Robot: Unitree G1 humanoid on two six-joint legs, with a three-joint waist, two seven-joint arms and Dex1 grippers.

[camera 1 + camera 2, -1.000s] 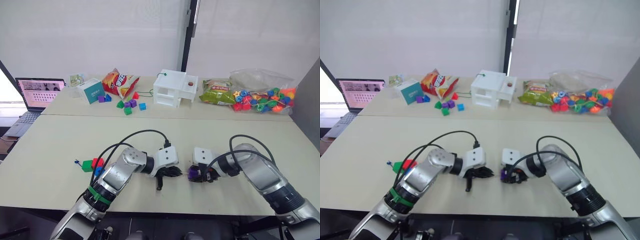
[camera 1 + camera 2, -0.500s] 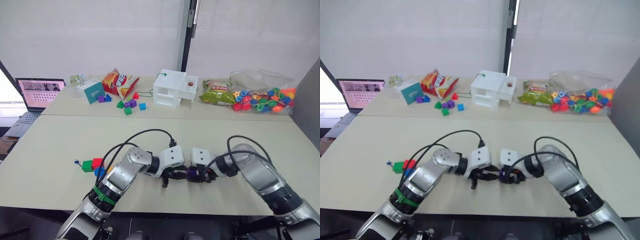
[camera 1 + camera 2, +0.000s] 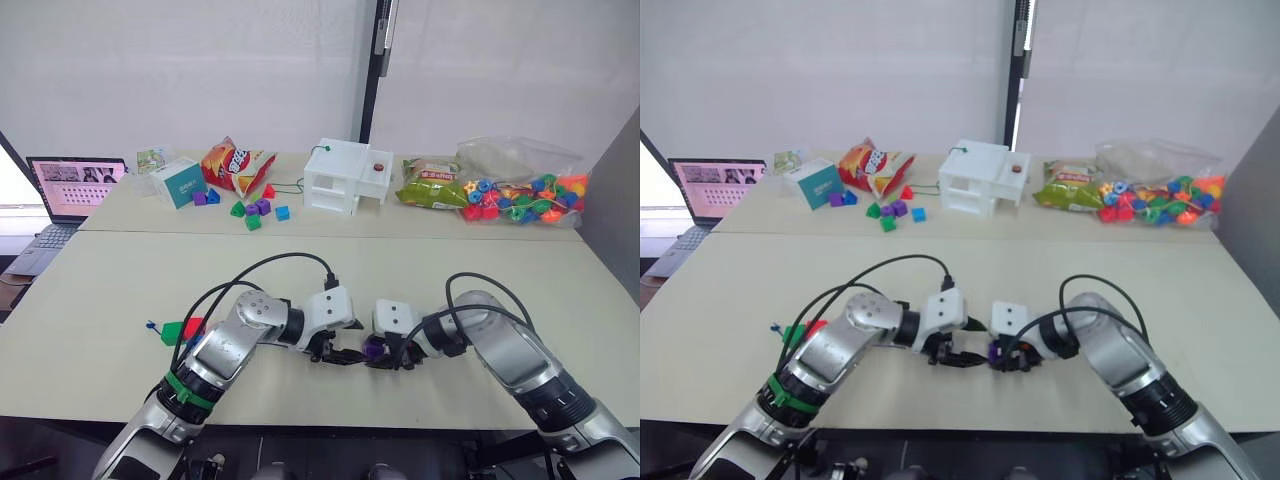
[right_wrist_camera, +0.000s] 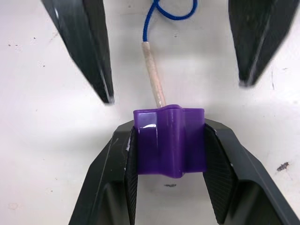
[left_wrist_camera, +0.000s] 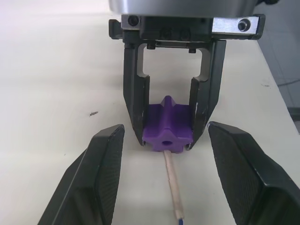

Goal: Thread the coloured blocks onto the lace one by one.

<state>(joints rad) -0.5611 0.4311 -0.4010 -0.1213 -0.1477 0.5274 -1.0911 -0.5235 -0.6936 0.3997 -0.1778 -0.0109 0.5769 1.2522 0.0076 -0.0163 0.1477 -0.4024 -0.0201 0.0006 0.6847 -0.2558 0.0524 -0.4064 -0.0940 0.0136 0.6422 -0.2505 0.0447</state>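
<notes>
Right gripper (image 4: 171, 154) is clamping the purple block (image 4: 169, 140) between both fingers, low over the near table (image 3: 480, 275), dead centre in front of the robot. Left gripper (image 5: 166, 187) is sitting just beside it at 9 o'clock, fingers spread wide and gripping nothing.

Lace (image 4: 161, 11): its pale stiff tip (image 5: 172, 180) is sticking out clear of the table between the left fingers with its far end entering the hole in the purple block. Dark-blue cord is trailing off behind the tip and curling; where the rest runs, can't tell.

Green block (image 3: 171, 333) and red block (image 3: 193, 326) are sitting side by side on the near table at 9 o'clock from the left arm, well apart from the grippers; something blue is peeking out beside them, too hidden to call. Yellow block: can't pick it out.

Far table at 12 o'clock is holding a white box (image 3: 347, 177), a chip bag (image 3: 236, 163), loose small blocks (image 3: 254, 210), a teal carton (image 3: 181, 181) and a bag of beads (image 3: 520, 195). Laptop (image 3: 68, 190) is sitting at 10 o'clock.
</notes>
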